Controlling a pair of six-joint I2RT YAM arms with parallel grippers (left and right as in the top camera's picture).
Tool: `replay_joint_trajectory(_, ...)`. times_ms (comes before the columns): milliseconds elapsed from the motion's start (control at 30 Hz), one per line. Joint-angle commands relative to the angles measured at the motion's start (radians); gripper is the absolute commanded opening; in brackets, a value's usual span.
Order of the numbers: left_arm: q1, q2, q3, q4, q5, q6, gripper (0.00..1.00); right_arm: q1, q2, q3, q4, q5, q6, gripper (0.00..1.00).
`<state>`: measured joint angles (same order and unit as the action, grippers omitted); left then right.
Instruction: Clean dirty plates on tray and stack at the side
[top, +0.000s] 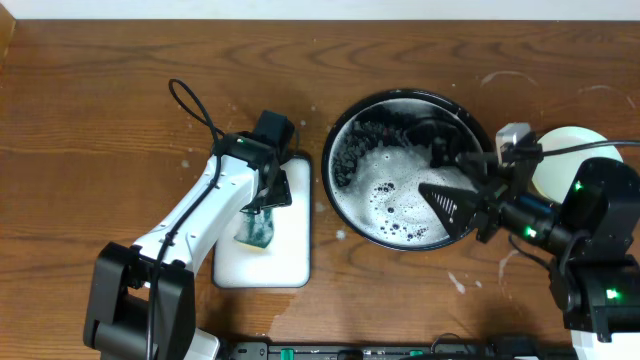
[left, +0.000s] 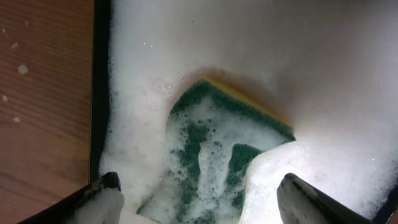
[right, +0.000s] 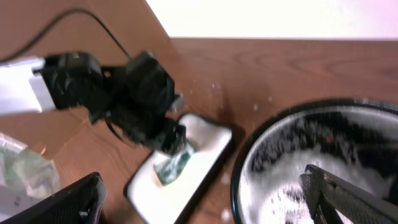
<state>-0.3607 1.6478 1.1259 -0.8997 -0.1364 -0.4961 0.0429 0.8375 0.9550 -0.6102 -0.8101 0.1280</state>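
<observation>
Brown wood-grain tabletop (top: 90, 120) is carrying everything. Closest to its front edge are the two arm bases, one (top: 135, 305) toward the near-left corner and one (top: 605, 300) at the near-right corner.

Just beyond the front edge, left of centre, a white rectangular tray (top: 290, 250) is lying with its long sides running toward the far edge. Only a narrow strip of wood is separating it from the black tray (top: 335, 130). The left arm (top: 200, 215) is reaching diagonally from its base toward the table's centre, with its wrist bending downward. The left gripper (left: 199, 183) is hanging over the white tray with its fingers (left: 102, 202) spread wide. They are flanking a green-and-yellow sponge (left: 217, 155) lying in foam (left: 186, 50) and are pinching nothing.

Right of centre, the black tray is sitting with suds (top: 390, 195) covering its floor; whether a plate is lying under them I cannot tell. The right gripper (right: 202, 180) is hovering over the tray's right half and pointing toward the left edge, jaws wide apart and empty. Partly hidden behind the right arm (top: 600, 200), near the right edge, a pale plate (top: 572, 140) is resting on the wood just beside the tray's rim.

Toward the far-right corner, whitish streaks (top: 500, 76) are marking the wood. Wide bare wood is running along the far edge and across the far-left corner.
</observation>
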Motion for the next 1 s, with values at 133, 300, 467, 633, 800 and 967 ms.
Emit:
replay_joint_trajectory(133, 0.003, 0.000, -0.004, -0.003, -0.002, 0.005, 0.82, 0.018, -0.062, -0.002, -0.082, 0.111, -0.291, 0.99)
replay_joint_trajectory(300, 0.003, 0.000, -0.004, -0.003, -0.002, 0.005, 0.82, 0.093, -0.205, -0.143, -0.010, 0.376, -0.354, 0.99)
replay_joint_trajectory(467, 0.003, 0.000, -0.004, -0.003, -0.002, 0.005, 0.83, 0.121, -0.466, -0.415, 0.102, 0.513, -0.354, 0.99)
replay_joint_trajectory(633, 0.003, 0.000, -0.004, -0.003, -0.002, 0.005, 0.82, 0.121, -0.703, -0.613, 0.129, 0.534, -0.354, 0.99)
replay_joint_trajectory(800, 0.003, 0.000, -0.004, -0.003, -0.002, 0.005, 0.82, 0.127, -0.818, -0.749, 0.169, 0.560, -0.354, 0.99)
replay_joint_trajectory(967, 0.003, 0.000, -0.004, -0.003, -0.002, 0.005, 0.82, 0.128, -0.833, -0.845, 0.254, 0.583, -0.354, 0.99)
